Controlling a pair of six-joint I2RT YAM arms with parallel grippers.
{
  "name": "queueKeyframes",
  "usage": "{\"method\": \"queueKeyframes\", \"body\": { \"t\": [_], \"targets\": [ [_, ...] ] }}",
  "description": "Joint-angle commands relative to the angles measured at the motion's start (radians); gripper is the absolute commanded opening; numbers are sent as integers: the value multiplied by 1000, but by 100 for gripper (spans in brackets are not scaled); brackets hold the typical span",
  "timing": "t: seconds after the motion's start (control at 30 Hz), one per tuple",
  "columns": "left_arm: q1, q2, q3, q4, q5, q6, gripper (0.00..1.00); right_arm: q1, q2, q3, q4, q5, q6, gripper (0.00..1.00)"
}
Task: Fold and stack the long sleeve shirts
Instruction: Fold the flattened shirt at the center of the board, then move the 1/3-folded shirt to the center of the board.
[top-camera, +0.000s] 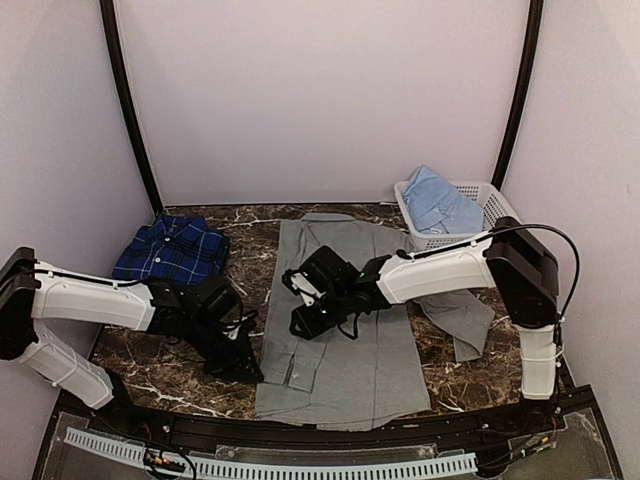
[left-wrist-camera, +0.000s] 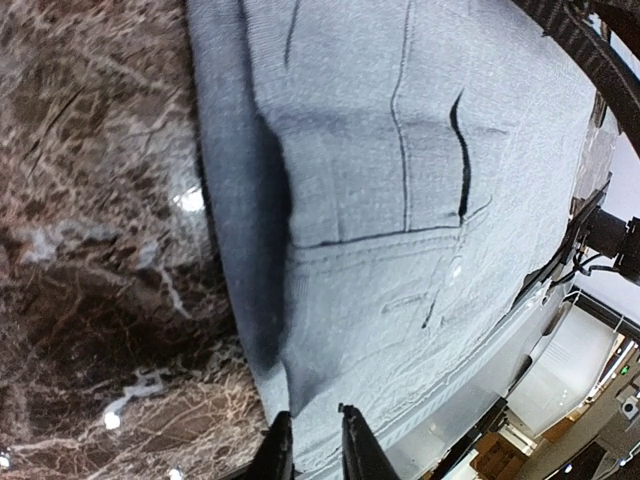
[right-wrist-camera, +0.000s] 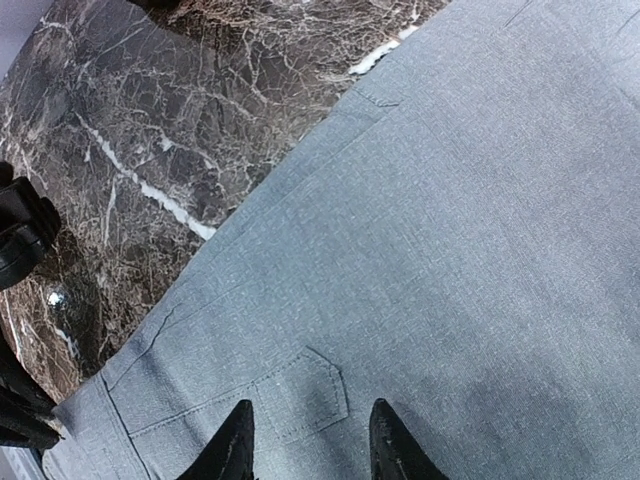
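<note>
On the marble table (top-camera: 250, 225), the grey shirt (top-camera: 350, 370) lies spread flat at centre, with both arms reaching in over it.
The right arm hides the shirt's upper middle and the root of the sleeve trailing out at four o'clock. From above, the left gripper (top-camera: 245, 365) is a dark lump against dark stone, its fingers unreadable. The left arm stretches low from nine o'clock to the shirt's lower left edge; its wrist view shows the tips a narrow slit apart at the hem, no cloth seen between them. The right arm crosses from three o'clock, elbow high. The right gripper (right-wrist-camera: 313, 410) stands partly open just above the cloth — holding nothing. The navy plaid shirt (top-camera: 170, 250) sits folded at ten o'clock; the light blue shirt (top-camera: 435, 200) is heaped in the white lattice basket (top-camera: 490, 195) at one o'clock.
</note>
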Motion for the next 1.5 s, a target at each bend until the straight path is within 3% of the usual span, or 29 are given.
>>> {"method": "queueKeyframes", "body": {
  "t": [0.0,0.1,0.43,0.63,0.9,1.13,1.47],
  "targets": [
    [-5,-33,44,-120,-14,39,19,5,-30,-13,1,30,-13,36],
    [-4,-52,66,-154,-16,63,23,-2,-39,-47,6,42,-6,36],
    [13,-35,219,-203,-114,147,26,-16,-77,-154,35,32,40,36],
    [66,120,314,9,-155,156,25,-42,-173,-133,28,63,56,36],
    [150,427,541,234,-248,191,23,-175,-239,-162,77,105,87,36],
    [181,613,650,311,-306,180,21,-265,-135,-131,139,139,69,29],
    [216,660,568,263,-351,156,19,-282,72,4,93,186,30,22]
  ]
}}
